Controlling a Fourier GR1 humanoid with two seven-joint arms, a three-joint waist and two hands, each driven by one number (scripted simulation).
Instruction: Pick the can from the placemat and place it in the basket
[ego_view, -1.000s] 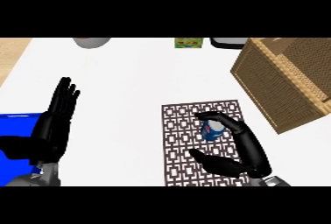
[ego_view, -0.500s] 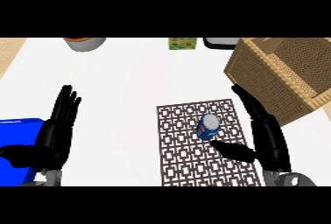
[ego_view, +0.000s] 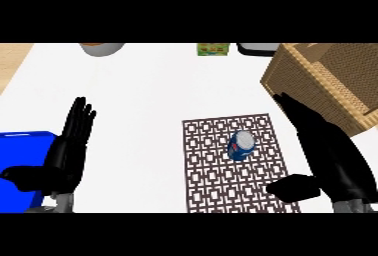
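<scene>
A blue can (ego_view: 241, 145) with a silver top stands on the brown patterned placemat (ego_view: 221, 175) in the head view. My right hand (ego_view: 332, 160) is just right of the placemat, fingers straight and pointing up, thumb out toward the mat, apart from the can. The wicker basket (ego_view: 332, 80) sits at the upper right, behind that hand's fingertips. My left hand (ego_view: 66, 150) rests open at the lower left, fingers up, far from the can.
A blue box (ego_view: 22, 170) lies at the left edge under my left hand. Along the back edge stand a grey bowl (ego_view: 102, 48), a small green packet (ego_view: 212, 49) and a dark object (ego_view: 255, 48).
My right hand has uncurled from around the can and drawn off to the right. The can stays on the placemat. The view has barely shifted.
</scene>
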